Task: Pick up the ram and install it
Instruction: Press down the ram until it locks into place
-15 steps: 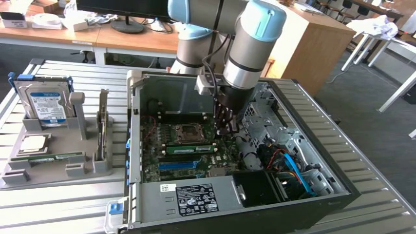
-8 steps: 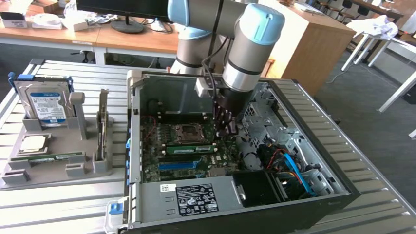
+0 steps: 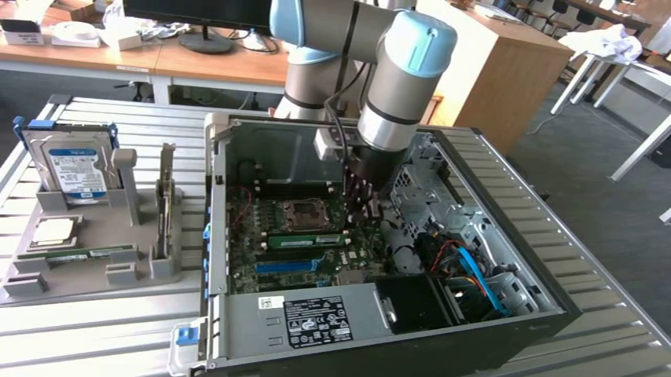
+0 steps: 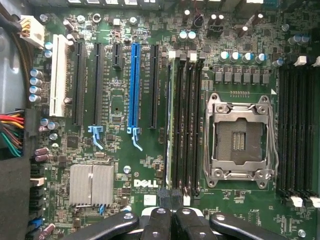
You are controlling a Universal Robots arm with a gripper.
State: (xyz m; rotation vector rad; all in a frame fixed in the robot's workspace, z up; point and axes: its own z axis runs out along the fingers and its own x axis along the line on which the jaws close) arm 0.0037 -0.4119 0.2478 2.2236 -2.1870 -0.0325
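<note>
While the gripper [image 4: 171,200] hung fingers-together, empty, above the motherboard [image 4: 150,165], the ram [image 3: 306,239] sat in its slot beside the CPU socket [image 4: 241,137]; half-seated, its clips might not latch.

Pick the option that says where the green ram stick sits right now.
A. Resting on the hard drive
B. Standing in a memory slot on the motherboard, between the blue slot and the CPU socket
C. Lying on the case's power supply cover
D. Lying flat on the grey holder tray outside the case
B: the ram stands on edge in a motherboard slot, between the blue slot and the CPU socket.
</note>
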